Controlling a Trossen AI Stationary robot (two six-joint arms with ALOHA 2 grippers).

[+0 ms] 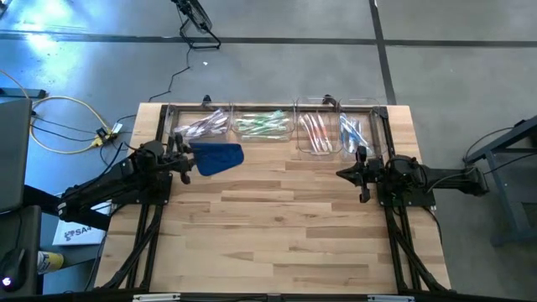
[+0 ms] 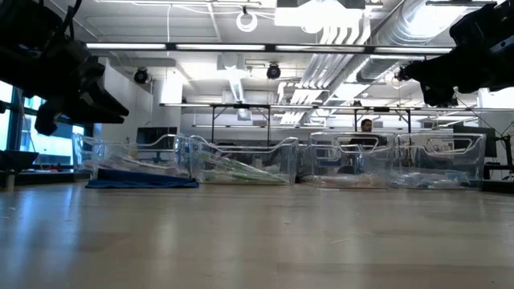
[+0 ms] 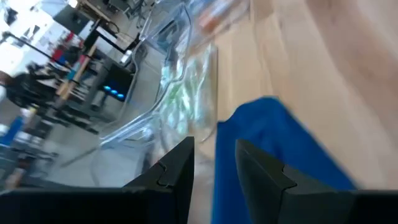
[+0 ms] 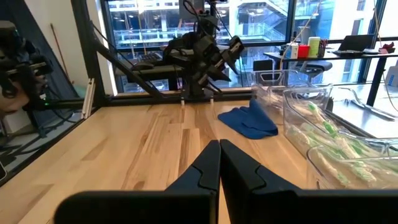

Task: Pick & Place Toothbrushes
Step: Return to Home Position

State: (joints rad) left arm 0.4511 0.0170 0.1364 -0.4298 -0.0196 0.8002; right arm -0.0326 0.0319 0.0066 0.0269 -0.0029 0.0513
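Toothbrushes: judged light, stiff, slippery; best taken mid-handle; held in bins at worktop's far edge.
Left gripper: slightly spread, empty.
Right gripper: pressed together.

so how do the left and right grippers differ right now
The left gripper has its jaws apart, while the right gripper has its jaws shut. The left gripper is at the edge of the blue cloth; the right gripper is over bare table, well away from that cloth. Both hold nothing, and both hang above the table near the row of clear bins.
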